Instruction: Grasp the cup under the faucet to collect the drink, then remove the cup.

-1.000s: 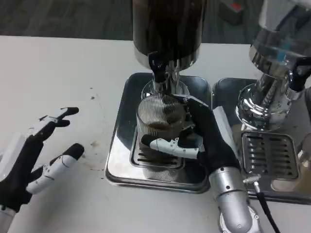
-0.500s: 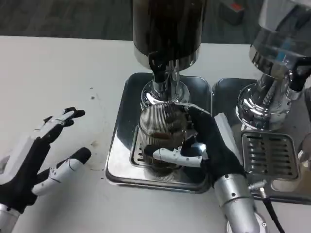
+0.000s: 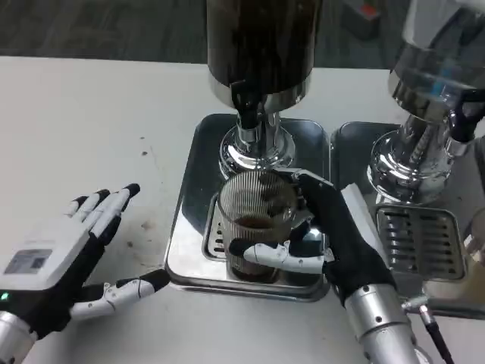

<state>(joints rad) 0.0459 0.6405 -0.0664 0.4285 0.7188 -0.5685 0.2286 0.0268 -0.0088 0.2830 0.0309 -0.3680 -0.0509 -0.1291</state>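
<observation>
One ribbed glass cup [image 3: 256, 227] with dark drink is held in the right hand. Two drink dispensers are there: a dark one [image 3: 261, 45] at centre and a paler one [image 3: 443, 68] on the right. Two steel drip trays show, one [image 3: 189, 235] under the cup and a second [image 3: 420, 243] beside it. Two hands appear, left [image 3: 57, 262] and right [image 3: 333, 231]. At the right edge sits what may be another glass [image 3: 476, 239], too cropped to count.

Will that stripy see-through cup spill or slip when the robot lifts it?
The cup looks stiff, so the right robot hand wrapped around it probably won't squash it. Its ridged wall likely helps grip. Dark drink fills only the lower part, so it seems fairly light and unlikely to slosh out unless tilted. It is tall, so a bump could tip it.
</observation>
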